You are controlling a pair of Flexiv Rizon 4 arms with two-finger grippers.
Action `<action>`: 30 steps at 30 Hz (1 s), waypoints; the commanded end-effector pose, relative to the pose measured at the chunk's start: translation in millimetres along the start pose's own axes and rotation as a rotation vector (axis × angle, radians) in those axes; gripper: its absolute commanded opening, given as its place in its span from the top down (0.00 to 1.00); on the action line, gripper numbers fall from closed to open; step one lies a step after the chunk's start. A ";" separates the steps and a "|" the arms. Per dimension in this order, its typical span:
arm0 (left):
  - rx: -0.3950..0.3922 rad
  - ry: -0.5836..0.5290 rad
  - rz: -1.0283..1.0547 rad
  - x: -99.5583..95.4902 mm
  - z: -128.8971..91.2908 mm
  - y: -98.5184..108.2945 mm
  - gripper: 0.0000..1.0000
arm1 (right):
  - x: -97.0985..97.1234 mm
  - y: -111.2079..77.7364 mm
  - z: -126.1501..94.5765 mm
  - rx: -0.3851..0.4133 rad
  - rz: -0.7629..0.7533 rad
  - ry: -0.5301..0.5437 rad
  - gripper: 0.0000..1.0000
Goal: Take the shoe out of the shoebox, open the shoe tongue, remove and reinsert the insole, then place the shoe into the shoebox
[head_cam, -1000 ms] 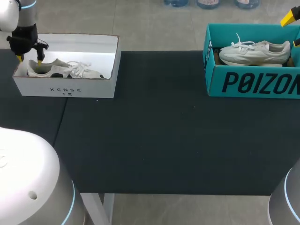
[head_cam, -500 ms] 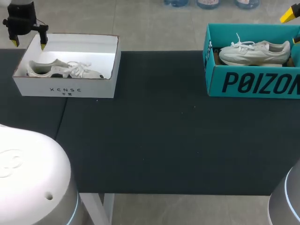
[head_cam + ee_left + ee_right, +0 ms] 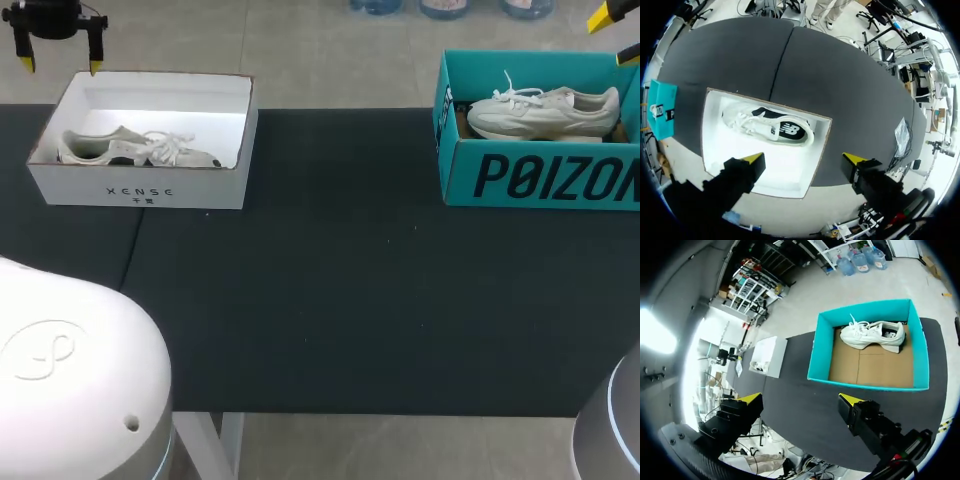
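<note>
My left gripper (image 3: 60, 66) hovers, jaws wide, above the far left corner of the white box (image 3: 140, 188), where a shoe (image 3: 130, 148) lies on its side (heel to the left). My right gripper (image 3: 800, 399), jaws also wide, hangs above the teal box (image 3: 867, 382) at far right, which holds a second shoe (image 3: 871, 335). Both boxes sit on the table (image 3: 330, 300).

The black, yellow-tipped left pincer (image 3: 60, 64) (image 3: 804, 160) hangs raised at the far left, its fingers pointing down and spread wide. The black, yellow-tipped right pincer (image 3: 618, 35) (image 3: 800, 400) is raised at the far right, equally wide open. The white rounded left arm (image 3: 70, 370) and right arm (image 3: 615, 420) fill the near corners.
</note>
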State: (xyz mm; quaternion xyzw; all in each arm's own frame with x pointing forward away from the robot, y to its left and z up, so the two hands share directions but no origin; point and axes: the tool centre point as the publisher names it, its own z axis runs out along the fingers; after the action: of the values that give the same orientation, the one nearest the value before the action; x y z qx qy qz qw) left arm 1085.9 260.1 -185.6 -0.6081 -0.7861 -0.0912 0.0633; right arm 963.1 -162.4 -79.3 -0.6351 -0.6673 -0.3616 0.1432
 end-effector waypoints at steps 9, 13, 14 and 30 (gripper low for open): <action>0.041 0.069 -0.127 -15.3 -14.3 8.3 0.00 | -13.4 49.7 -4.3 -0.024 -0.051 -0.189 0.00; 0.041 0.069 -0.127 -15.3 -14.3 8.3 0.00 | -13.4 49.7 -4.3 -0.024 -0.051 -0.189 0.00; 0.041 0.069 -0.127 -15.3 -14.3 8.3 0.00 | -13.4 49.7 -4.3 -0.024 -0.051 -0.189 0.00; 0.041 0.069 -0.127 -15.3 -14.3 8.3 0.00 | -43.9 79.4 4.5 -0.073 -0.061 -0.395 0.00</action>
State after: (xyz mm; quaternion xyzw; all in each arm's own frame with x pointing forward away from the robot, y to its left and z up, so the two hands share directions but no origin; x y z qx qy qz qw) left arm 1096.9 244.1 -174.8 -0.5517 -0.8224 -0.1002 0.0959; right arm 1032.6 -202.2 -88.0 -0.6634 -0.6926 -0.2831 -0.0043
